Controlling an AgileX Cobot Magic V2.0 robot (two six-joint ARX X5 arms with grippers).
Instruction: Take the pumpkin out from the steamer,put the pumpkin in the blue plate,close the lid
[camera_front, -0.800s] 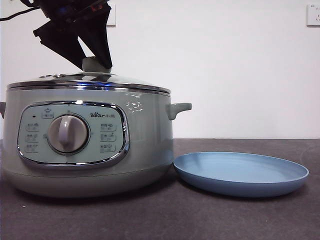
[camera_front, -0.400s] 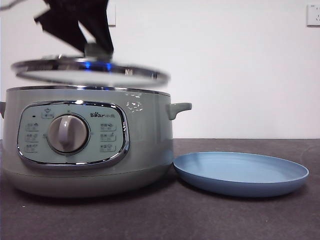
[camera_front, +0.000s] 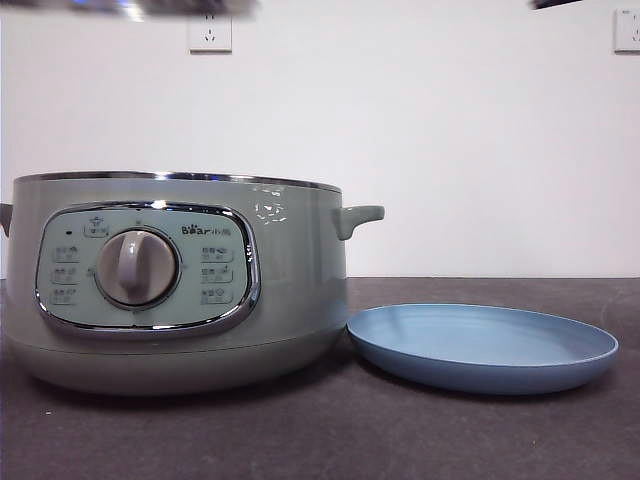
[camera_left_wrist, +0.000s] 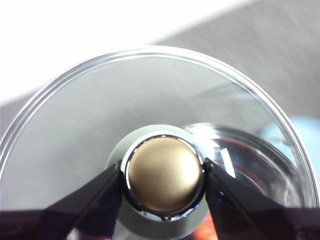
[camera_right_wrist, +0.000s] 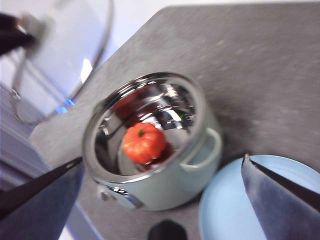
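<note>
The green steamer (camera_front: 180, 285) is open, with the orange pumpkin (camera_right_wrist: 144, 142) inside. The blue plate (camera_front: 482, 347) lies beside it. The glass lid (camera_left_wrist: 150, 115) is lifted off.

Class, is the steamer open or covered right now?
Open: the left gripper holds the lid aloft; the pumpkin shows inside the steamer.
</note>
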